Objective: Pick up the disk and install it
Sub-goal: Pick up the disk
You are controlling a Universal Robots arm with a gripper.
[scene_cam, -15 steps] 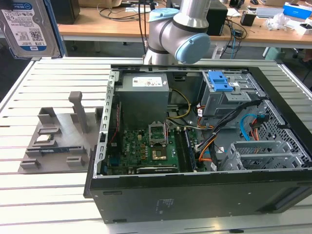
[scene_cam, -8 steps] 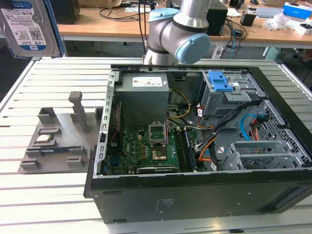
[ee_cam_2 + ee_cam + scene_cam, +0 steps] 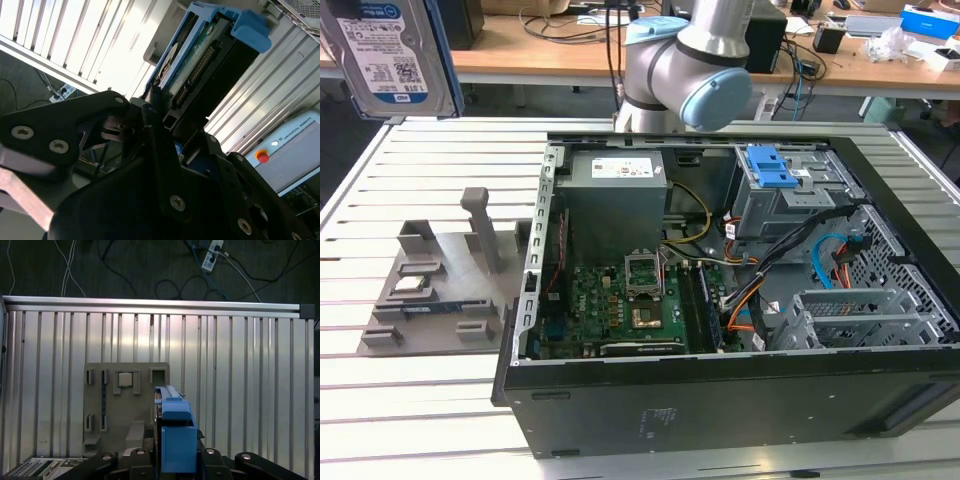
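- While our tool (image 3: 162, 112) grips the disk (image 3: 200, 55), its black fingers (image 3: 150, 135) are closed on one end of the drive, and the rest juts out past the fingertips.
- We see the disk's blue carrier frame (image 3: 250, 30) running along its edges, with the connector side facing the second wrist view.
- We find the disk held in the air, clear of the slatted aluminium surface (image 3: 240, 380) and touching nothing but the tool.
- Directly beneath the tool lies a grey fixture tray (image 3: 97, 390), flat on the surface, with a small square part (image 3: 125, 380) in one pocket.
- Well apart from the tool, beside that tray, the open computer case (image 3: 720, 410) rests on the same surface, its grey power-supply box (image 3: 615, 185) and blue drive-bay latch (image 3: 775, 170) exposed.
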